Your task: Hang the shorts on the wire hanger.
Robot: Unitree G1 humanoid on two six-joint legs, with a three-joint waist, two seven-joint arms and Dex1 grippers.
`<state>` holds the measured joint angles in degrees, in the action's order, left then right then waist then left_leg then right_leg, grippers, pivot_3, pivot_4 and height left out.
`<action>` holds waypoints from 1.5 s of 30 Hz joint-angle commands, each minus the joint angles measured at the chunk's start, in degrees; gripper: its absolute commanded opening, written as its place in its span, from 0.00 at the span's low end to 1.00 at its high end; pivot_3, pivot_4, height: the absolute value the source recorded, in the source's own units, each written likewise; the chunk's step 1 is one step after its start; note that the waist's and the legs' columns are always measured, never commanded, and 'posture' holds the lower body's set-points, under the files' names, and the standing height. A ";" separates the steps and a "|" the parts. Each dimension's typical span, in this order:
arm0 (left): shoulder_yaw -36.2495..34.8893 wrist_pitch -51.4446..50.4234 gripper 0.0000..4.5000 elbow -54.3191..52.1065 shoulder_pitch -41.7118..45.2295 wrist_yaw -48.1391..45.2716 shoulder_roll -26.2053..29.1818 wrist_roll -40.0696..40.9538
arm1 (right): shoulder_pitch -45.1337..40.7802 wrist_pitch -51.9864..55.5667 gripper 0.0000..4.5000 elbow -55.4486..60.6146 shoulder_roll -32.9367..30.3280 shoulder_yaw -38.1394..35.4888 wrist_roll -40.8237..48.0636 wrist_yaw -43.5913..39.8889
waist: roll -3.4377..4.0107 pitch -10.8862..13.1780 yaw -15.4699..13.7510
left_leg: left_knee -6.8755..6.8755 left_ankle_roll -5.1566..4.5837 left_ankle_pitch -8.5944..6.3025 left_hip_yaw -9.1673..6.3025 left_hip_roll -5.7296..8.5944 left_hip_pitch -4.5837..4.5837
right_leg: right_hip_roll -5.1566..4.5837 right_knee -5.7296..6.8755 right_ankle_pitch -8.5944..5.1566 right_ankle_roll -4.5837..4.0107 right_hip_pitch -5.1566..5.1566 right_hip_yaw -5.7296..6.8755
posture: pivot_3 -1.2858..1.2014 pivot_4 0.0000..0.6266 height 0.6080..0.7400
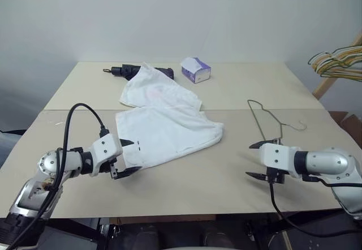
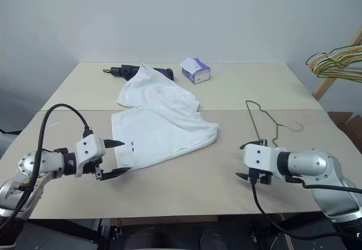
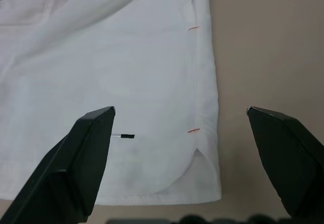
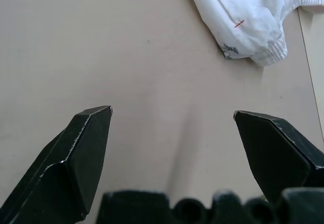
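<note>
Across the middle of the tabletop (image 1: 186,188) lie the shorts (image 1: 164,123), white cloth spread flat and a little rumpled, one leg reaching toward the far side and the other toward the near side. A small dark-and-red mark sits close to the near hem. To the right of the shorts, well apart from them, the wire hanger (image 1: 266,120) lies flat on the tabletop, thin and bare, its hook curling toward the right. Just beside the near hem of the shorts hovers the left claw (image 1: 127,156), its two black fingers spread wide and holding nothing. Right of the shorts, near the closer end of the wire hanger, the right claw (image 1: 257,160) hangs over bare tabletop, fingers also wide apart and empty. Beyond the shorts stand a purple-and-white tissue box (image 1: 195,69) and a dark tool (image 1: 125,70). Coloured hangers (image 1: 338,63) hang far right of the shorts.
</note>
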<state>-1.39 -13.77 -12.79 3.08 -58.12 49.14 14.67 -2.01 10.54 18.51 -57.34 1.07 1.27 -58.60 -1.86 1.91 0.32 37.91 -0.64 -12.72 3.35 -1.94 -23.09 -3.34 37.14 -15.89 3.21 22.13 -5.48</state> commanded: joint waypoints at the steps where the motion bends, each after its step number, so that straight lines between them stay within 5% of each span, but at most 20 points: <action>1: -2.21 -0.35 1.00 -1.76 0.84 0.53 0.61 0.61 | -1.86 -0.95 1.00 0.18 -0.36 -1.38 -0.10 0.50 | 0.00 0.00 0.04 | 0.00 0.00 0.00 0.00 0.00 0.00 | 0.00 0.00 0.00 0.00 0.00 0.00 | 0.53 0.00 1.00; 19: -1.54 -1.88 1.00 0.34 2.78 0.17 0.62 1.85 | -4.16 1.09 1.00 0.04 0.44 -1.99 -0.17 2.01 | 0.00 0.00 0.17 | 0.00 0.00 0.00 0.00 0.00 0.00 | 0.00 0.00 0.00 0.00 0.01 0.00 | 0.51 0.00 1.00; 35: 11.69 4.50 1.00 20.44 13.54 -11.71 1.54 -8.23 | 4.26 5.76 1.00 7.81 1.04 -5.60 -0.60 7.40 | 0.00 -0.01 3.12 | 0.01 0.00 0.00 0.00 0.00 -0.03 | 0.03 0.01 0.00 0.00 0.02 0.00 | 0.47 0.00 1.00; 38: 13.96 5.82 0.87 23.00 14.55 -12.71 1.69 -11.04 | 4.38 6.16 1.00 8.26 1.44 -5.43 -0.73 8.15 | 0.00 -0.02 3.75 | 0.02 0.00 0.00 -0.01 0.01 -0.05 | 0.03 0.01 0.00 0.01 0.02 0.00 | 0.47 0.00 1.00; 45: 15.59 7.78 0.38 27.03 16.84 -14.42 0.60 -12.89 | 1.29 6.08 1.00 7.19 2.16 -2.93 -1.85 8.57 | 0.14 -0.13 3.85 | 0.02 0.00 0.00 -0.01 0.00 0.07 | 0.03 0.07 0.00 0.01 -0.03 -0.02 | 0.47 0.00 1.00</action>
<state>13.39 -6.25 12.63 18.95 -72.99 49.70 4.16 1.13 16.87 25.16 -55.36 -1.91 0.11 -50.60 -1.71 1.77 4.18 37.93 -0.64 -12.72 3.35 -1.94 -23.01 -3.31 37.20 -15.89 3.21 22.09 -5.51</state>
